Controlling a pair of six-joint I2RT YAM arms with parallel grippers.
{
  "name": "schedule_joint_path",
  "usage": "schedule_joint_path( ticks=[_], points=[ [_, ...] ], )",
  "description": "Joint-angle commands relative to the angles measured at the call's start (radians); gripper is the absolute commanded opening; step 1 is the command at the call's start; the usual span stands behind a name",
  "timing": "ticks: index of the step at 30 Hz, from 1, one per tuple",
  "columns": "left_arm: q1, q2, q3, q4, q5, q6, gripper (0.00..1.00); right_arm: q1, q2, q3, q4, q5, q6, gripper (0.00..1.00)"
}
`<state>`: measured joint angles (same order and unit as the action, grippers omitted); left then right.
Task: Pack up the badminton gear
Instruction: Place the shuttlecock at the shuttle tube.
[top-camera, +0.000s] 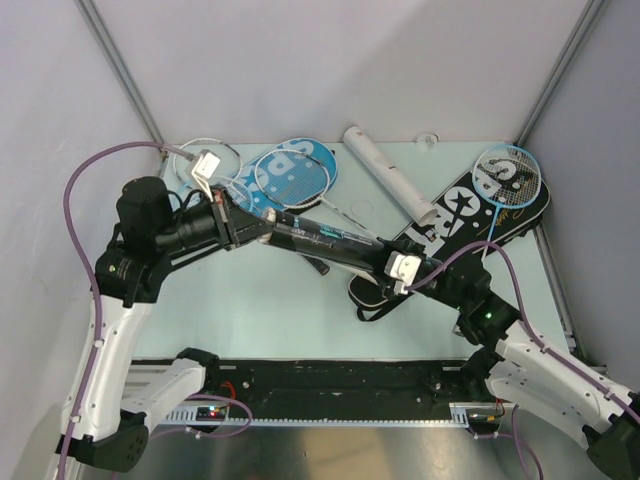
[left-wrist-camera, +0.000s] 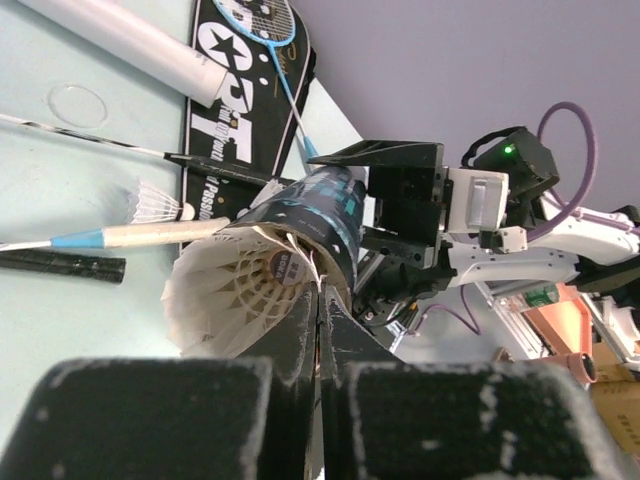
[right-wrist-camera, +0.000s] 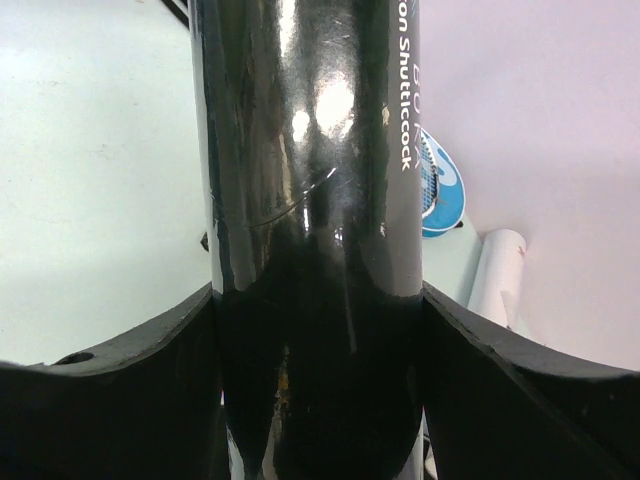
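My right gripper (top-camera: 393, 266) (right-wrist-camera: 318, 335) is shut on a black shuttle tube (top-camera: 330, 242) (right-wrist-camera: 310, 150), holding it tilted above the table. My left gripper (top-camera: 262, 229) (left-wrist-camera: 322, 292) is shut on the feather skirt of a white shuttlecock (left-wrist-camera: 230, 295), which sits at the tube's open mouth (left-wrist-camera: 318, 225). A second shuttlecock (left-wrist-camera: 152, 203) lies loose on the table. A white shuttle tube (top-camera: 392, 177) (left-wrist-camera: 120, 40) lies at the back. A blue-headed racket (top-camera: 512, 175) rests on the black SPORT cover (top-camera: 455, 218). White-headed rackets (top-camera: 205, 160) lie over the blue cover (top-camera: 292, 170).
A clear round lid (left-wrist-camera: 78, 103) lies near the white tube. Racket shafts and a black handle (left-wrist-camera: 60, 266) cross the table under the held tube. Grey walls close in the back and sides, and a black rail (top-camera: 330, 380) runs along the near edge.
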<state>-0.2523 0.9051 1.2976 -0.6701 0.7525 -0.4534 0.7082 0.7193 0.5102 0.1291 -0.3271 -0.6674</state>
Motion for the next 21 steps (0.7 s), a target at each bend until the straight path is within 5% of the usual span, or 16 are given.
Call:
schedule_joint_path(
  ticks=[1,21],
  points=[
    [-0.009,-0.003,-0.031,0.074,0.044,-0.051,0.00,0.016,0.013,0.020,0.163,-0.048,0.026,0.29],
    [-0.018,-0.031,-0.155,0.158,0.061,-0.100,0.00,0.034,0.088,0.021,0.261,-0.055,0.035,0.27]
  ],
)
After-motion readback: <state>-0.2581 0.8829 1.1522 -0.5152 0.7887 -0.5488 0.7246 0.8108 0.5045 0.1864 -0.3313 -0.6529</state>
